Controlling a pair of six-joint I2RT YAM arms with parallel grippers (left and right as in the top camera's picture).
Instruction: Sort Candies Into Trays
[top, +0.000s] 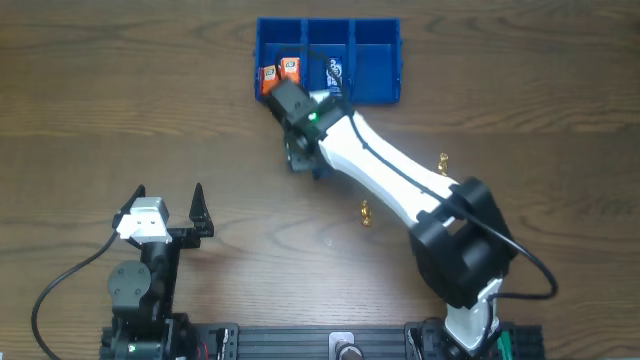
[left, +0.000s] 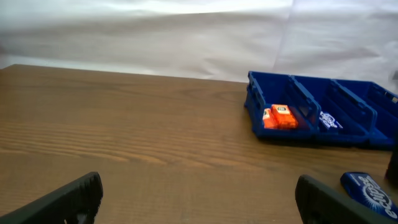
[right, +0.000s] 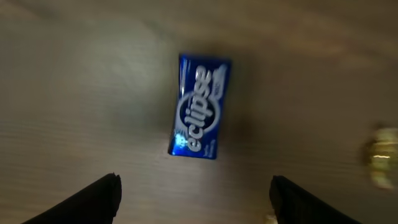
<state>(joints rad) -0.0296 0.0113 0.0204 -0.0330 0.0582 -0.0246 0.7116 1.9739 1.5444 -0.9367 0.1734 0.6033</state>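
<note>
A blue mint pack (right: 200, 106) lies flat on the wooden table, directly below my right gripper (right: 194, 205). Its fingers stand open well above the pack without touching it. In the top view the right gripper (top: 303, 158) hangs just in front of the blue three-compartment tray (top: 380, 98). Orange candies (top: 280, 72) lie in the tray's left compartment and a blue pack (top: 335, 72) in the middle one. My left gripper (top: 168, 205) is open and holds nothing, low on the left near its base. The left wrist view shows the tray (left: 311, 93), the orange candies (left: 280, 117) and the table's blue pack (left: 367, 190).
Two small gold-wrapped candies lie loose on the table, one (top: 366, 214) beside the right arm's forearm and another (top: 443, 160) to its right. One gold candy (right: 382, 155) also lies near the blue pack. Bare wood stretches across the left half of the table.
</note>
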